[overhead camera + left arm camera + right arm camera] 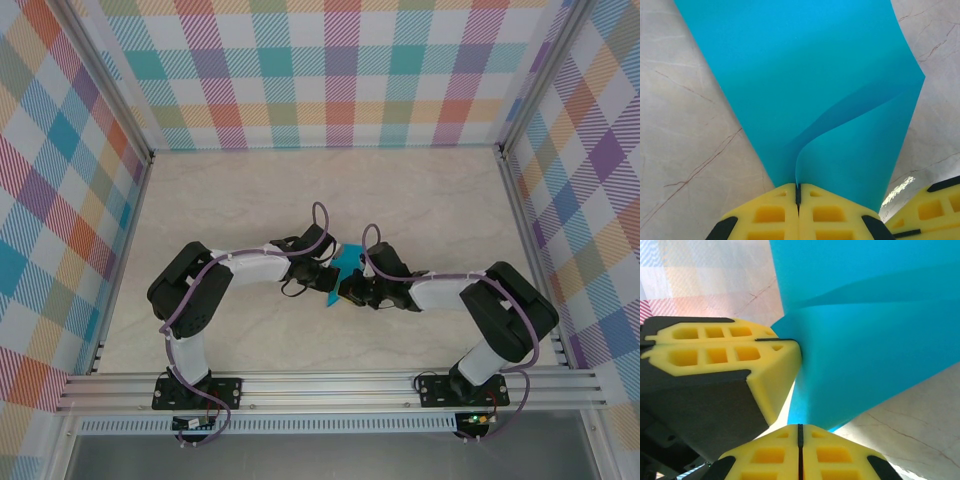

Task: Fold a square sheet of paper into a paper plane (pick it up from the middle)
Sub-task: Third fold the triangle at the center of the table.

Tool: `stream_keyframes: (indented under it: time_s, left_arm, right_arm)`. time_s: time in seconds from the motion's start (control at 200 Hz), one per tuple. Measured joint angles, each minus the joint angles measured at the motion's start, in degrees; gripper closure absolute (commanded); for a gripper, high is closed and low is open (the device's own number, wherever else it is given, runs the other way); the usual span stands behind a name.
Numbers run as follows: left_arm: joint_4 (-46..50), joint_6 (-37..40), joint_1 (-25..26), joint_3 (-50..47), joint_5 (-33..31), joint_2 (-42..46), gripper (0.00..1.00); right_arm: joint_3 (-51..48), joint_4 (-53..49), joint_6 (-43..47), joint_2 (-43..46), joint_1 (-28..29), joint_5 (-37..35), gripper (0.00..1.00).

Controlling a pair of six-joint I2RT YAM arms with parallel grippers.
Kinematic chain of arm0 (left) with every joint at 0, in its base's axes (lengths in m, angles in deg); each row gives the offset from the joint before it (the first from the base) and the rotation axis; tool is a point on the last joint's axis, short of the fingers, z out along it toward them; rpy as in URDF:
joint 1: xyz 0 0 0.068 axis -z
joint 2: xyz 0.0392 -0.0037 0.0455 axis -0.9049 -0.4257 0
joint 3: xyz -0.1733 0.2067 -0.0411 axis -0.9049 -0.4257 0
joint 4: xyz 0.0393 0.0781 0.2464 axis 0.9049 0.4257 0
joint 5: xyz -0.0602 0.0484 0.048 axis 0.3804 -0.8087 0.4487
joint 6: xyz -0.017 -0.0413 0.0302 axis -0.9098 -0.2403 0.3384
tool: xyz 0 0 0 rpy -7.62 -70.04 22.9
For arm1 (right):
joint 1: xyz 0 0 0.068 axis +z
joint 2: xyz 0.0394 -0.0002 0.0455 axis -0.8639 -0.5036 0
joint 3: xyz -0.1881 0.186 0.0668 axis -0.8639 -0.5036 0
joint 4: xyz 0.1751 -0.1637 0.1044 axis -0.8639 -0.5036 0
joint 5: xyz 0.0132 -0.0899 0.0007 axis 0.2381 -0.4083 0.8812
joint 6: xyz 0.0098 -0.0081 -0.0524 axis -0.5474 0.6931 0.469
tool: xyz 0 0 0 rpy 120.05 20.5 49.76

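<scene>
Paper (805, 75) is teal-blue, jaws yellow, walls (340, 70) multicoloured plaid, table (250, 200) apparently cream marbled.

Pale marble-look tabletop (400, 190); plaid walls (330, 70) on three sides; aluminium rail (330, 385) along near edge.

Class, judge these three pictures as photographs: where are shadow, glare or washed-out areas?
Top external view: even, soft light on the table, no hard shadows. Left wrist view: a darker shadow band under the curled fold of the teal paper, and a bright glare patch on the table by its lower right edge. Right wrist view: the plaid wall looks washed out.
</scene>
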Motion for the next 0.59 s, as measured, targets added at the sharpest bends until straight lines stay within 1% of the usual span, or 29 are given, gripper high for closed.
stream_keyframes:
  time_s: [0.595]
  left_arm:
    - [-0.6, 0.0, 0.0, -0.4, 0.0, 0.1, 1.00]
  right_arm:
    - [0.8, 0.1, -0.3, -0.3, 0.0, -1.0, 0.91]
